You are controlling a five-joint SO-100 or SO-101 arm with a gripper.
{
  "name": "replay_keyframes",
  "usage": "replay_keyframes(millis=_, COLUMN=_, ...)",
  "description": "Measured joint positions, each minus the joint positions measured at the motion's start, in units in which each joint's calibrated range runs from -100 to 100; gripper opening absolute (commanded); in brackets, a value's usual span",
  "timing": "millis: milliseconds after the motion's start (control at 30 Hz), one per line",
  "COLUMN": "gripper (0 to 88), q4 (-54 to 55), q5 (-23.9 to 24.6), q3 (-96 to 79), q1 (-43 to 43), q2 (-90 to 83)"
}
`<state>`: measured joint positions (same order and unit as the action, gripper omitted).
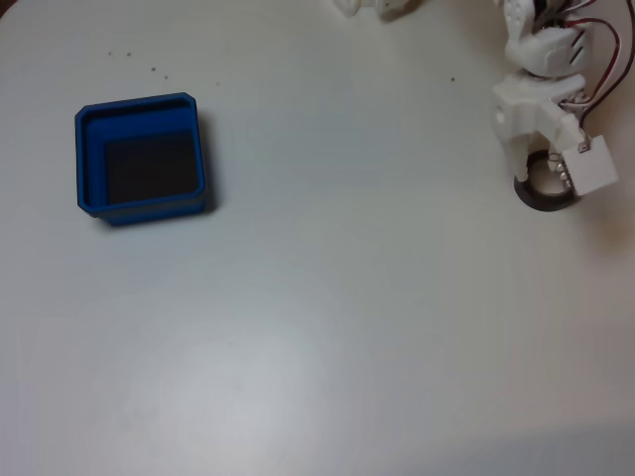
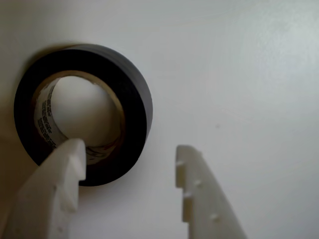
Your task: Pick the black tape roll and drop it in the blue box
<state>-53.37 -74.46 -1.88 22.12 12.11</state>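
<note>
Wrist view: the black tape roll [image 2: 82,127] lies flat on the pale surface [image 2: 239,74], its beige core facing up, with the two white fingers [image 2: 60,189] spread apart and holding nothing. One fingertip sits over the lower rim of the roll, at the edge of the core opening; the other stands on bare surface to the right of the roll, clear of its outer wall. Whether the near fingertip touches the tape cannot be told. Fixed view: the gripper [image 1: 544,183] hangs low over the roll [image 1: 541,196] at the right edge of the picture, while the blue box [image 1: 142,157] stands well apart on the left, its dark floor bare, so the whole carry remains to be done.

Likely faults, as judged from this pose: (1) if the fingers close as placed, the right finger must sweep across open surface before meeting the roll, and may push the flat ring sideways rather than pinch it; (2) a finger resting on top of the rim instead of inside the core would slide off the smooth tape, leaving the wall ungripped; (3) a grip on one thin wall section is off-centre, so the ring may swing or slip during the long traverse and fall short of the box rim
</note>
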Motion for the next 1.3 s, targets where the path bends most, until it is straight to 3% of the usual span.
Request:
replay_keyframes(millis=367, gripper=16.7, q4=0.0, q5=3.9, q3=0.0, q1=0.0, q2=0.0)
replay_keyframes(millis=1300, gripper=16.8, q4=-1.6, q5=4.3, q3=0.0, q1=1.5, q2=4.0)
